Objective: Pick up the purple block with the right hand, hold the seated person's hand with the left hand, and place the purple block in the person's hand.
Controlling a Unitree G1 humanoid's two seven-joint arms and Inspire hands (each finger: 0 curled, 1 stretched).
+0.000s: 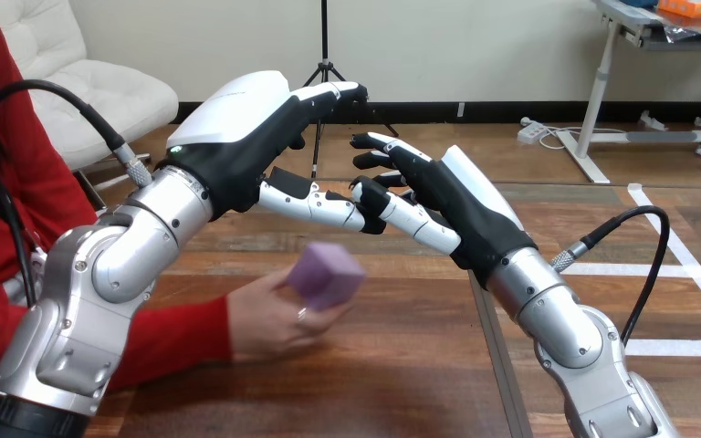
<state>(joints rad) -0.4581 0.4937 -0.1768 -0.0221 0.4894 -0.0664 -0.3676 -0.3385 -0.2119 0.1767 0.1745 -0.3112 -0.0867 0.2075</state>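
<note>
The purple block [327, 272] rests in the person's hand [269, 318], which is held above the wooden table [402, 365] at the lower middle, reaching in from the left on a red sleeve. My left hand [256, 137] hovers above the person's hand, apart from it, fingers straight and thumb stretched toward the right. My right hand [438, 196] is raised to the right of the block, fingers relaxed and spread, holding nothing. Its thumb nearly meets my left thumb above the block.
My left forearm [119, 265] crosses over the person's red sleeve [169, 338] at the lower left. A seam [488, 338] runs down the table right of centre, under my right forearm.
</note>
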